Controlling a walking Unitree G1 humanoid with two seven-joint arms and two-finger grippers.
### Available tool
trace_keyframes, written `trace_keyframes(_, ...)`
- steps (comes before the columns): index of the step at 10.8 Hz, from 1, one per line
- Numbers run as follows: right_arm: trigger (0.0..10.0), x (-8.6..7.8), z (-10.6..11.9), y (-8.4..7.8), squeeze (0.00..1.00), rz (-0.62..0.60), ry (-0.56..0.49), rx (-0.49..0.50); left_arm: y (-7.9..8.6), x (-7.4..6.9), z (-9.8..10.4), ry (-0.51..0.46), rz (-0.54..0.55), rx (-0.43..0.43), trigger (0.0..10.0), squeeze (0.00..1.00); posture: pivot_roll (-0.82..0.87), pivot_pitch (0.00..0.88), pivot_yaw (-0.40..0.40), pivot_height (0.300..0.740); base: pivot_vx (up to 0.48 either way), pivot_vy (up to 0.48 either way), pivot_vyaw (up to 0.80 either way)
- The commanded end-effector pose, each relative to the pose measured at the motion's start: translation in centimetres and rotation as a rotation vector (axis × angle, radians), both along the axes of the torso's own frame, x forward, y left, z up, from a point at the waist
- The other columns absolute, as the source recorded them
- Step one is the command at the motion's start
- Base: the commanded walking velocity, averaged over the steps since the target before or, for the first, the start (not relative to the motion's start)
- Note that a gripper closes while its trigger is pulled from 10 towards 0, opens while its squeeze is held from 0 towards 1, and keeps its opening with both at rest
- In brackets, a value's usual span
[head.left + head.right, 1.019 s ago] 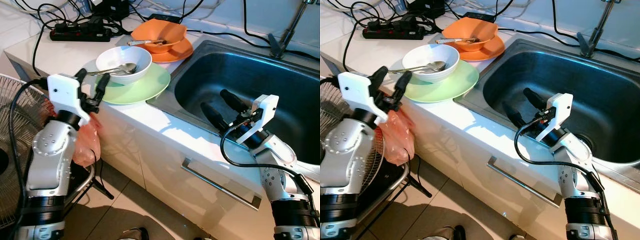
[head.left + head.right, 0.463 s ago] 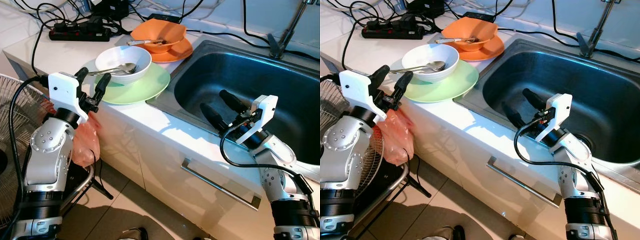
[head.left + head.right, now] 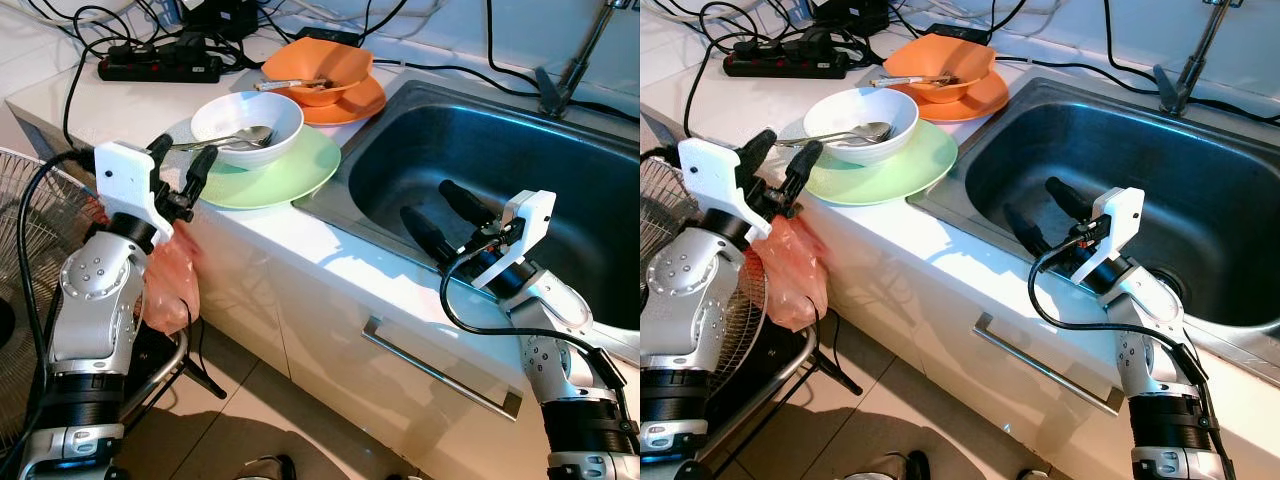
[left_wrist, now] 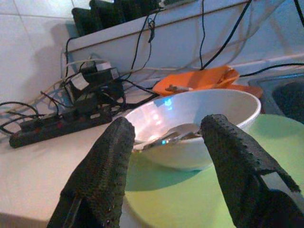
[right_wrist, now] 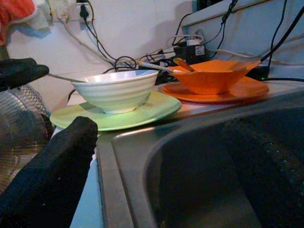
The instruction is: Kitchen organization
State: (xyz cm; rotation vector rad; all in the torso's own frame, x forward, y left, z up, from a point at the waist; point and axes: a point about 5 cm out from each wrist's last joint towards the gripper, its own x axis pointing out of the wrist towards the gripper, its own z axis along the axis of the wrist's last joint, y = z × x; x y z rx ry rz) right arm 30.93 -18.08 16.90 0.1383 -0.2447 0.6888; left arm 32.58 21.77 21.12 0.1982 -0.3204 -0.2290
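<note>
A white bowl (image 3: 247, 125) with a metal spoon (image 3: 225, 140) in it stands on a green plate (image 3: 290, 175) on the white counter. Behind it an orange bowl (image 3: 318, 70) holding a utensil sits on an orange plate (image 3: 355, 105). My left gripper (image 3: 186, 155) is open at the counter's edge, just short of the green plate's near rim, and points at the white bowl (image 4: 190, 123). The steel sink (image 3: 520, 150) lies to the right. My right gripper (image 3: 430, 202) is open over the sink's front edge with nothing between its fingers.
A black power strip (image 3: 160, 68) with tangled cables lies at the back of the counter. A fan grille (image 3: 30, 300) and an orange plastic bag (image 3: 165, 285) are below the left arm. The faucet (image 3: 575, 65) rises behind the sink, and a drawer handle (image 3: 440, 370) sticks out below.
My left gripper has shifted very slightly at the plate's edge. The right arm and the dishes have not moved.
</note>
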Motion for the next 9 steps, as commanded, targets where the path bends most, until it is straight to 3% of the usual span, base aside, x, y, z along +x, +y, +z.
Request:
trace_keyframes(1,10.0,-0.10,-0.77,-0.08,0.00,0.000,0.028,-0.002,0.53,0.06,0.55,-0.019,0.013,0.004,10.0,0.00,0.06,0.108,0.059,0.740,0.000,0.000,0.00)
trace_keyframes(7,10.0,-0.13,-0.76,-0.09,0.00,-0.002,0.026,-0.005,0.24,0.45,0.39,-0.014,0.016,-0.011,10.0,0.00,0.06,0.107,0.058,0.740,0.000,0.000,0.00)
trace_keyframes(9,10.0,-0.13,-0.80,-0.14,0.00,-0.006,0.029,-0.004,1.02,0.51,0.27,-0.009,0.062,-0.018,10.0,0.00,0.06,0.111,0.059,0.740,0.000,0.000,0.00)
